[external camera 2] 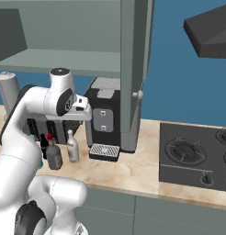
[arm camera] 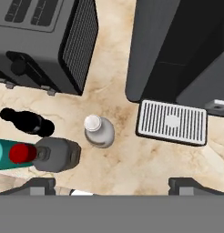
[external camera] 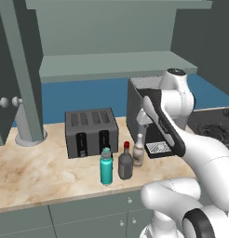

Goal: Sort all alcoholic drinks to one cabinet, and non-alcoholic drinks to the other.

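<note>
My claw hangs with its jaws spread wide and nothing between them; in the hand view the two dark fingertips rise at the lower left and lower right of the frame, well apart. I am looking straight down on the counter from above. The pale cream bottle stands upright just left of the frame's centre, apart from both fingertips.

In the left base view the arm climbs from the lower right, bends at a white elbow near the upper right, and reaches back down toward the middle of the frame, where the hand sits over the pale cream bottle. In the right base view the hand shows left of centre, pointing down above that same bottle.

The dark grey bottle with a red cap stands just left of the cream one, and the teal flask is next to it, further left. In the hand view the small black bottle lies at middle left, just above the red-capped one.

The toaster is behind the bottles, centre left in the left base view, and the coffee machine stands beside them, its drip tray at the right of the hand view.
</note>
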Controlling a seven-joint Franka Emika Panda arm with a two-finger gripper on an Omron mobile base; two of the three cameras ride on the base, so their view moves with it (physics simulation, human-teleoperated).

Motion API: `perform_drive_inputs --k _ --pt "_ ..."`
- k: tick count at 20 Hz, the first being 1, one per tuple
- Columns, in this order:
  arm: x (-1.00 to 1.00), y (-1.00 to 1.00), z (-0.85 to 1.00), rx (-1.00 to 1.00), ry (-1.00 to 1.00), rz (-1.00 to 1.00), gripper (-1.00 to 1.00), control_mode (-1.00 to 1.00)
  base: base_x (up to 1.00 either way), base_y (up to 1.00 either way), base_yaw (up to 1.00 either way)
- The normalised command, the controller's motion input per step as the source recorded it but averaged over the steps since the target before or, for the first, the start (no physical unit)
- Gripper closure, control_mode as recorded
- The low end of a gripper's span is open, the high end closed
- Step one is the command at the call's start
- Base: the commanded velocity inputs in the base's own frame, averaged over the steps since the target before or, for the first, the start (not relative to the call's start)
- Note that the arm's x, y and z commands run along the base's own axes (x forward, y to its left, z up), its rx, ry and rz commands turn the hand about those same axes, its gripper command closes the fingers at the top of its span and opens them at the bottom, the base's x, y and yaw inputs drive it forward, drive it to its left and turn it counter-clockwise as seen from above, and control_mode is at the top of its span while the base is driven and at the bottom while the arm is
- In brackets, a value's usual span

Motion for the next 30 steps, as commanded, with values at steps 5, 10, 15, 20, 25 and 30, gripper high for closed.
perform_drive_inputs --k 5,10,15,20,25,30 --pt "-0.18 0.07 -0.26 0.0 0.0 0.13 -1.0 -1.0 0.0 0.0 0.0" --pt "-0.2 0.13 -0.25 0.0 -0.01 0.15 -1.0 -1.0 0.0 0.0 0.0" --pt "-0.17 0.24 -0.25 0.0 -0.01 0.18 -1.0 -1.0 0.0 0.0 0.0" --pt "-0.11 0.3 -0.21 0.0 -0.01 0.17 -1.0 -1.0 0.0 0.0 0.0" --pt "-0.02 0.31 -0.18 0.0 0.0 0.14 -1.0 -1.0 0.0 0.0 0.0" --pt "0.07 0.29 -0.19 0.0 0.0 0.01 -1.0 -1.0 0.0 0.0 0.0"
